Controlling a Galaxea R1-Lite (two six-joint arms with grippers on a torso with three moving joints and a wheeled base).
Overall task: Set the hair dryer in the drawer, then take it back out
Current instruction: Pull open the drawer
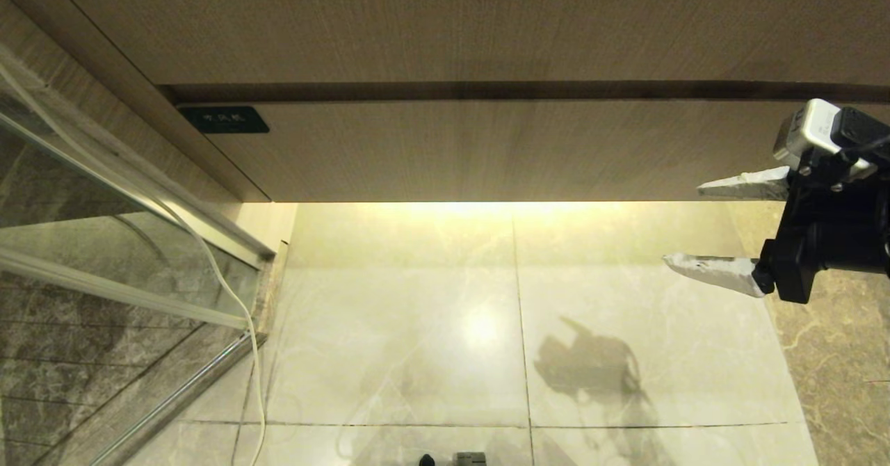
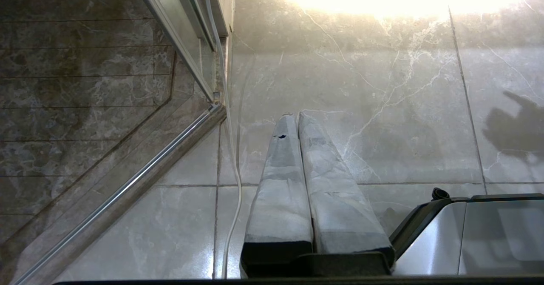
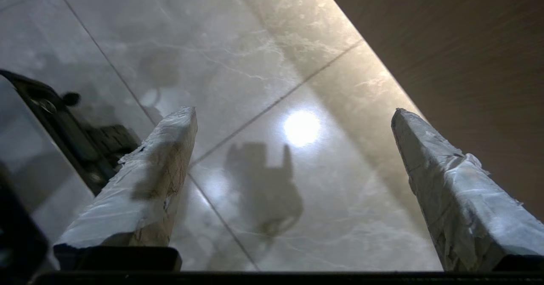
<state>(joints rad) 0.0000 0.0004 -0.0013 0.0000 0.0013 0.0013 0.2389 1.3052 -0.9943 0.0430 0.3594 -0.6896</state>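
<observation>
The drawer (image 1: pixel 487 149) is shut, its small dark label (image 1: pixel 224 119) at the front's left end. The hair dryer cannot be seen anywhere. The right end effector (image 1: pixel 685 224) hangs just in front of the drawer's right end, above the shiny floor (image 1: pixel 417 299), its fingers wide apart and holding nothing. The left end effector (image 2: pixel 295 117) hangs over the floor, fingers pressed together, empty.

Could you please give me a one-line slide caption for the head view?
Right gripper, jaws open and empty, beside the closed drawer above the glossy tiled floor.
</observation>
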